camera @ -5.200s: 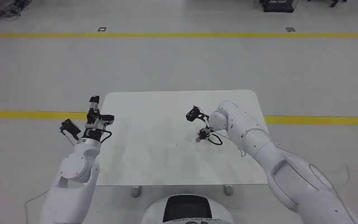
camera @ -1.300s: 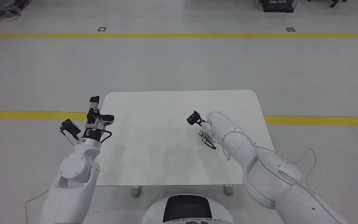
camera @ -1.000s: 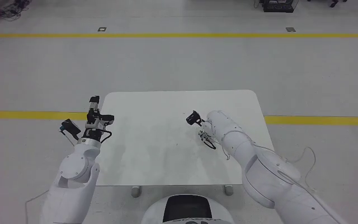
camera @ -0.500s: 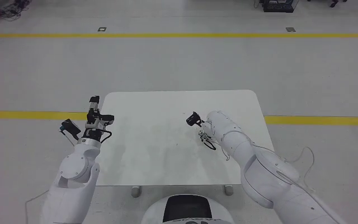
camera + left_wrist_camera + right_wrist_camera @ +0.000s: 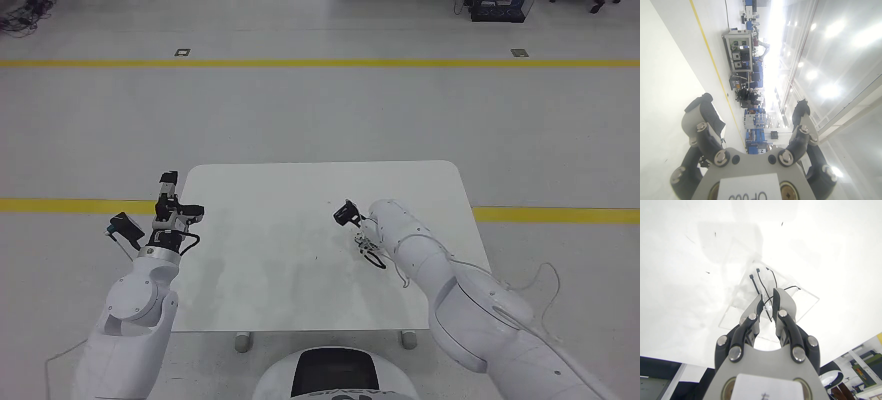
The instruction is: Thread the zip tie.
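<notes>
Right arm poised over the ties, left arm waiting off to the side.

The right end effector (image 5: 767, 292) hangs low over a clear square plastic plate (image 5: 806, 306) on the white surface (image 5: 280, 200). Its pads are narrowly parted and straddle a thin black plastic zip tie (image 5: 769, 316) without pinching it yet, which looks to me like lining up for a pick. That tie lies flat on the plate. Its long axis runs roughly along the reach of the fingers, tail between the pads and head end pointing away from the wrist. The other black zip ties (image 5: 754, 283) fan out beside it, heads also at the far end. The left end effector (image 5: 754, 100) is spread wide and empty, tilted up beyond the surface's left edge, presumably kept clear until a second grip is needed.
</notes>
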Controlling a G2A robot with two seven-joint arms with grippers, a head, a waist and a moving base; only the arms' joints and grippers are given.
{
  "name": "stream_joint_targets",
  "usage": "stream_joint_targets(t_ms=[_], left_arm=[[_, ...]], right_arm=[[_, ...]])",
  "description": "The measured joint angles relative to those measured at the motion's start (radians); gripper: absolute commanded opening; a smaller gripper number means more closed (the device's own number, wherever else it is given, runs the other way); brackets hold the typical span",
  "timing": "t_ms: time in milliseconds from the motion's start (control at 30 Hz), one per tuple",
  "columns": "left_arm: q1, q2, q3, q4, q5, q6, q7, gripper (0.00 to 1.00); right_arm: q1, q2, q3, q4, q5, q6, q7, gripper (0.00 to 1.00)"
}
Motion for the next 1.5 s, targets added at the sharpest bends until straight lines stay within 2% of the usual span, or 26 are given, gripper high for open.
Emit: stream_joint_targets(t_ms=[300,533,1100,1333,1500], left_arm=[[0.000,0.000,0.000,0.000,0.000,0.000,0.000,1.00],[0.000,0.000,0.000,0.000,0.000,0.000,0.000,1.00],[0.000,0.000,0.000,0.000,0.000,0.000,0.000,1.00],[0.000,0.000,0.000,0.000,0.000,0.000,0.000,1.00],[0.000,0.000,0.000,0.000,0.000,0.000,0.000,1.00]], right_arm=[[0.009,0.001,0.009,-0.003,-0.003,-0.015,-0.020,0.15],[0.014,0.006,0.019,0.000,0.007,-0.077,0.000,0.18],[0.003,0.010,0.033,0.002,0.016,-0.087,0.010,0.16],[0.003,0.010,0.035,0.005,0.009,-0.084,0.008,0.09],[0.003,0.009,0.036,0.006,0.004,-0.079,0.006,0.09]])
